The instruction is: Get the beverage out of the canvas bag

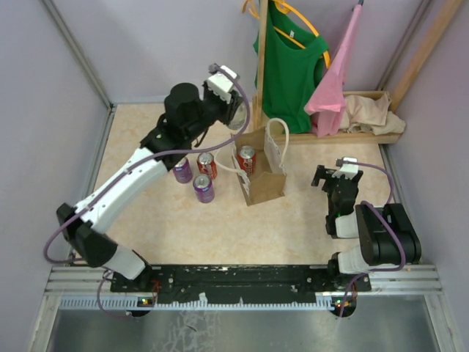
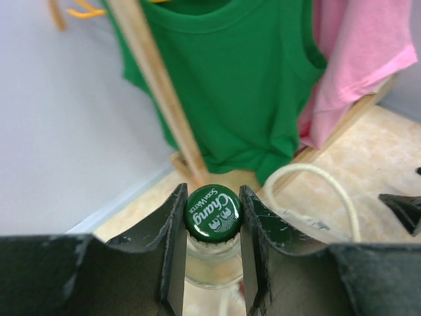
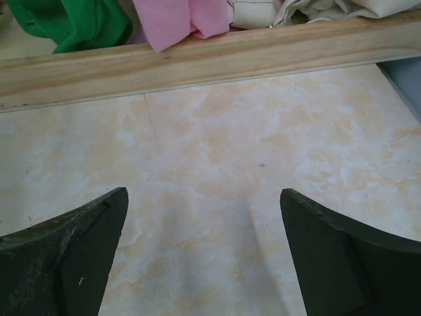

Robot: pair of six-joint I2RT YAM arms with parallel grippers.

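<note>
At the left of the top view, three cans stand together on the table (image 1: 220, 227): a purple can (image 1: 182, 170), a red can (image 1: 207, 165) and a second purple can (image 1: 203, 188). Their labels are too small to read. Just right of them and higher in the frame, the left pincer (image 2: 212, 197) is clamped on the neck of a glass bottle (image 2: 210, 263). Its green cap (image 2: 213, 214) reads "Chang" and "Soda Water" in white. The bottle hangs up and to the left of the canvas bag (image 1: 264, 183), apart from it, so this beverage looks to be out of the bag already. What seems left is to set it down on the table and let go. The bag stands upright at the centre with a cream rope handle (image 1: 278, 136) looped above its mouth, and another red can (image 1: 247, 157) shows inside. Farther right, the right pincer (image 1: 331, 176) rests low with its jaws spread wide over bare table, holding nothing. A green shirt (image 1: 289, 73) and a pink shirt (image 1: 337, 81) hang at the upper right.
</note>
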